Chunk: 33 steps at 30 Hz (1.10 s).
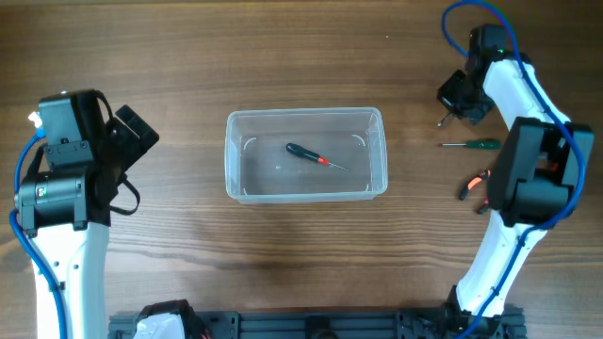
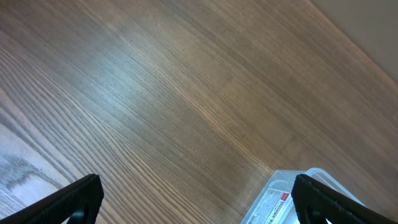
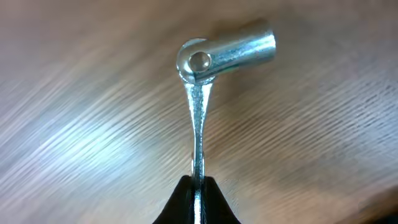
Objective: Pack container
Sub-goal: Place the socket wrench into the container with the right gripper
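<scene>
The clear plastic container (image 1: pixel 305 155) stands at the table's middle with a black-and-red screwdriver (image 1: pixel 316 157) lying inside; its corner with a label shows in the left wrist view (image 2: pixel 287 200). My right gripper (image 3: pixel 198 183) is shut on the flat shaft of a silver socket wrench (image 3: pixel 214 59), whose swivel head points away from the fingers; overhead it is at the far right (image 1: pixel 450 111), the tool's tip showing below it. My left gripper (image 2: pixel 199 202) is open and empty over bare wood, left of the container (image 1: pixel 132 132).
A green-handled screwdriver (image 1: pixel 471 144) and red-handled pliers (image 1: pixel 473 184) lie on the table at the right, beside my right arm. The arm bases stand along the front edge.
</scene>
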Each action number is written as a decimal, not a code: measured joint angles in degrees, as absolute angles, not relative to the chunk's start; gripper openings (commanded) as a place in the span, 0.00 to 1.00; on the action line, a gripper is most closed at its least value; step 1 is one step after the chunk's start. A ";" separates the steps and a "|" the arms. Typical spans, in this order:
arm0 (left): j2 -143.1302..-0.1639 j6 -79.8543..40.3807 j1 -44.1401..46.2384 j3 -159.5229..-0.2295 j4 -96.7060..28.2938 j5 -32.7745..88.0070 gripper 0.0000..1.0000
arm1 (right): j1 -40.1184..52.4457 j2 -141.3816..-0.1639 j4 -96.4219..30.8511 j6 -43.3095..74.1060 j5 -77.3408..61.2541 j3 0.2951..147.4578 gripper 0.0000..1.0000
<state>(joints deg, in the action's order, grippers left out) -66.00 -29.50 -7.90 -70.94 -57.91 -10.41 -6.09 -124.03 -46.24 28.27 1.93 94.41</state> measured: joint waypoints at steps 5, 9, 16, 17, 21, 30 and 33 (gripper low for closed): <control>-66.00 -29.50 -7.90 -70.94 -57.91 -10.41 1.00 | 1.93 -110.10 -48.12 4.54 -2.09 94.19 0.04; -66.00 -29.50 -7.90 -70.94 -57.91 -10.41 1.00 | 15.84 -100.16 -54.15 -19.66 -5.50 95.11 0.04; -66.00 -29.50 -7.90 -70.94 -57.91 -10.39 1.00 | 32.27 -101.51 -58.46 -44.84 -8.12 92.79 0.04; -66.00 -29.50 -7.90 -70.94 -57.91 -10.39 1.00 | 33.39 -101.71 -57.25 -46.59 -8.43 91.85 0.04; -66.00 -29.50 -7.90 -70.94 -57.93 -10.24 1.00 | 34.79 -104.14 -53.49 -49.91 -9.87 88.01 0.04; -66.61 -29.50 -7.90 -70.94 -57.91 -10.00 1.00 | 34.68 -116.42 -48.58 -51.55 -11.29 83.90 0.13; -67.57 -29.50 -7.90 -70.94 -57.91 -10.00 1.00 | 34.68 -116.81 -47.99 -51.59 -11.60 83.83 0.68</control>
<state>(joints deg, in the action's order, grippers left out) -67.57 -29.50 -7.90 -70.94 -57.91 -10.00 34.68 -116.81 -47.99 -51.59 -11.60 83.83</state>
